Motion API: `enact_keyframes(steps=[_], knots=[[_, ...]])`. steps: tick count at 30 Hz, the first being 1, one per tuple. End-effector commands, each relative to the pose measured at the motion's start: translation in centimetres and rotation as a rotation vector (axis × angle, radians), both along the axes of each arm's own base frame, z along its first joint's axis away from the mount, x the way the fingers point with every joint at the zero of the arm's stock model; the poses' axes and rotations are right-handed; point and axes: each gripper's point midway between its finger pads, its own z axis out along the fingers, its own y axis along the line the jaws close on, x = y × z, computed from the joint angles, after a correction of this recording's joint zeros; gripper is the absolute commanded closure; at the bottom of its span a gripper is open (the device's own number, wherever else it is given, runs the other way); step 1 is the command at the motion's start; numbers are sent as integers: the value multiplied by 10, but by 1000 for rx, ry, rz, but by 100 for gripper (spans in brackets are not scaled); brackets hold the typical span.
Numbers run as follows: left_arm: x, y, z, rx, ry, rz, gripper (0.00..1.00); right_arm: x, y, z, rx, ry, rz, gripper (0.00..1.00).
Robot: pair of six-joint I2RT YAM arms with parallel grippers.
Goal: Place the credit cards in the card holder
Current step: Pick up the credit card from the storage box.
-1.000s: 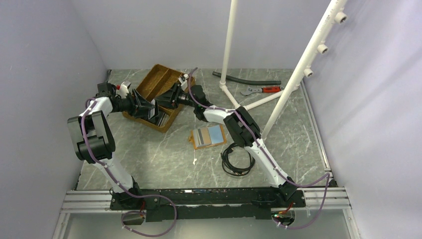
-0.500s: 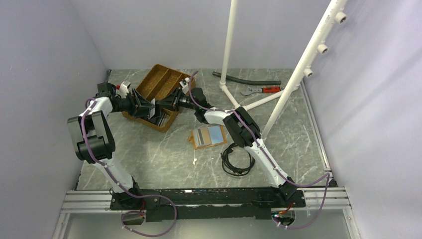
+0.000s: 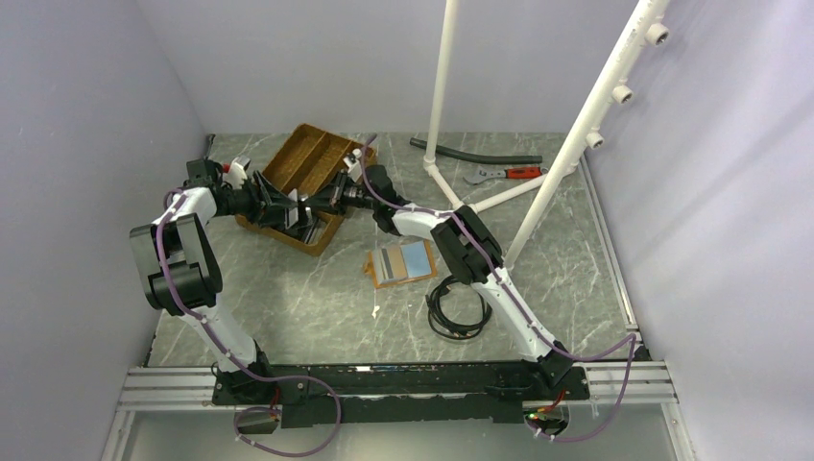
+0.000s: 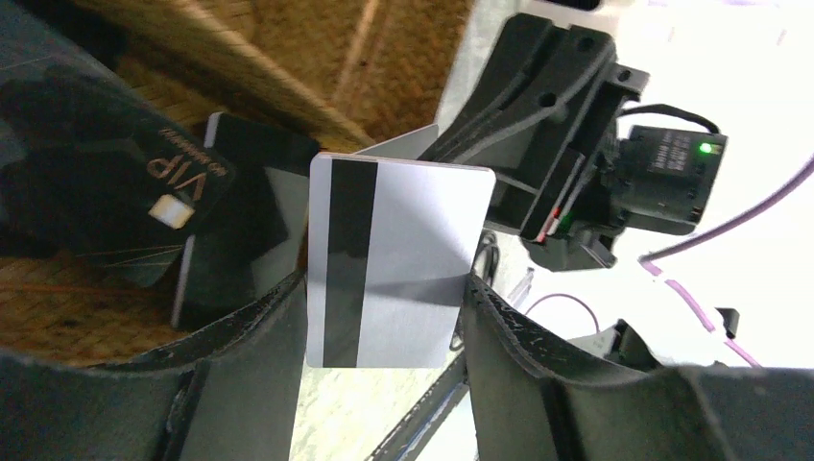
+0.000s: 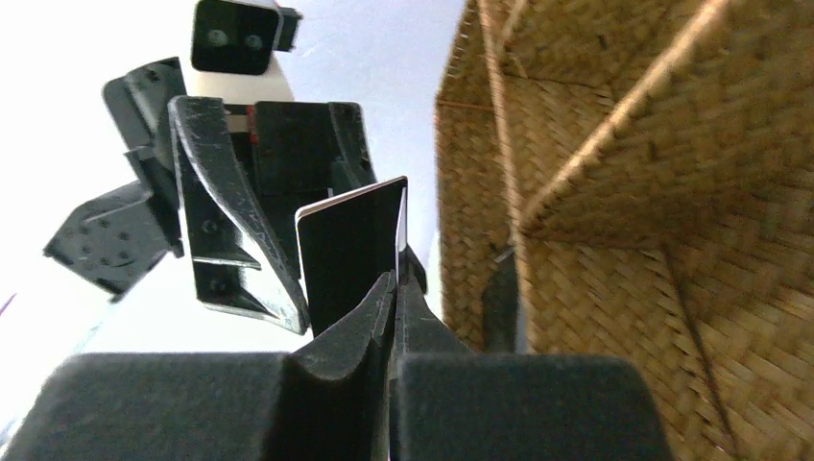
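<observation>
A whitish-grey credit card [image 4: 398, 264] with a dark stripe spans my left gripper [image 4: 384, 288], its long edges clamped between the two fingers. My right gripper [image 5: 395, 283] is shut on the far end of that same card [image 5: 350, 259], which shows its black face in the right wrist view. The two grippers meet above the wooden tray [image 3: 307, 182], left gripper [image 3: 288, 209] facing right gripper [image 3: 315, 205]. Dark cards [image 4: 173, 192], one marked VIP, lie in the tray below. The orange card holder [image 3: 403, 261] lies open on the table, pale blue pockets up, apart from both grippers.
A coiled black cable [image 3: 456, 309] lies near the right arm. A white pipe frame [image 3: 451, 96] stands at the back right, with a black hose [image 3: 475, 154] and a red-handled wrench [image 3: 504, 174] by its feet. Grey walls close in on the sides.
My right gripper has moved down a little and shut on the end of the card held in the left gripper. The left gripper has stayed put.
</observation>
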Motion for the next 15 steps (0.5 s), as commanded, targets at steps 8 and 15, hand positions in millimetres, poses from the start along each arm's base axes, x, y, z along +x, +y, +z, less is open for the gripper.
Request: enact_keyframes(steps=[8,15], knots=[[2,39,-36,239,254,270,100,31,-72,59,-364,-283,-90,100],[10,33,-38,288,277,370,89,16,-127,83,-637,-425,-101,100]])
